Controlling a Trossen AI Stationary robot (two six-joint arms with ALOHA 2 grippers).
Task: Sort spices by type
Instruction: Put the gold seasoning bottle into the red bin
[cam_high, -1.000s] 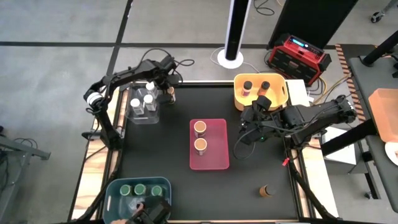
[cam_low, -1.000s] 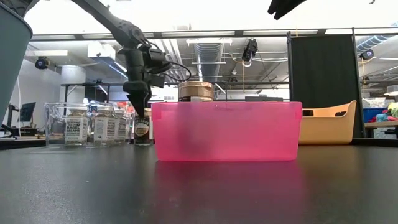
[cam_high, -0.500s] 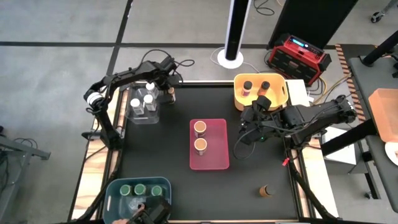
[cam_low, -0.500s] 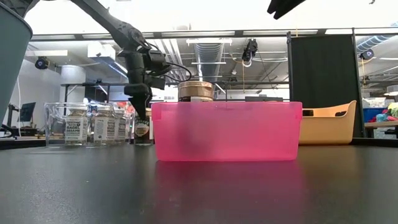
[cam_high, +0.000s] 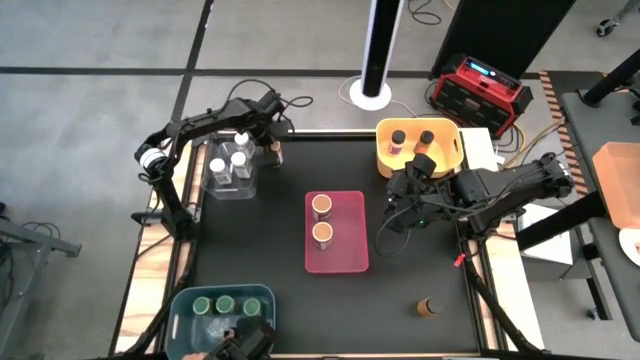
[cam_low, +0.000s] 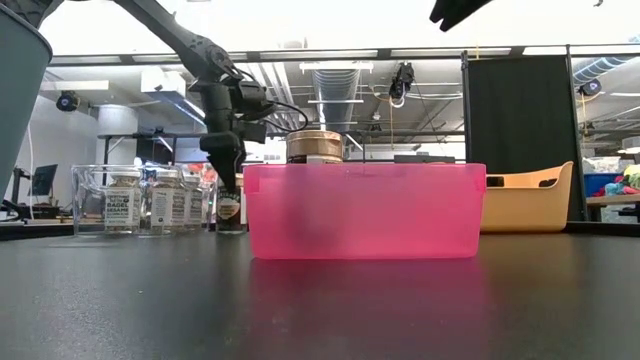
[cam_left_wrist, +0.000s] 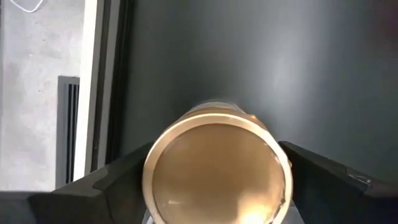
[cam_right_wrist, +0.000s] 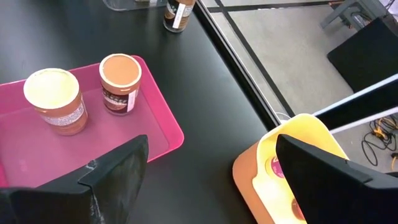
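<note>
Landmark: pink bin (cam_high: 336, 250). Risk judged: left gripper (cam_high: 272, 150), at the desk (cam_high: 260, 230) far-left of it, is seen astride an orange-lidded jar (cam_left_wrist: 216, 165); grip can't be told. A skewed lift could tip it into the clear bin (cam_high: 231, 186).

Right gripper (cam_high: 392, 212), just right of the pink bin, spread, empty.

Counted, approx.:
- bins: 4
- jars in pink: 2
- yellow bin (cam_high: 445, 160): 2
- clear: 3
- blue bin (cam_high: 190, 300): 3 seen
- lone jar (cam_high: 427, 306): 1

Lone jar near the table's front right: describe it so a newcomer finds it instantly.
Start at the pink bin in the middle of the black table in the high view. Go toward the table's near right corner, well past the right tool. There a small brown-lidded jar stands alone on bare tabletop; nearly every other jar sits inside a bin.
</note>
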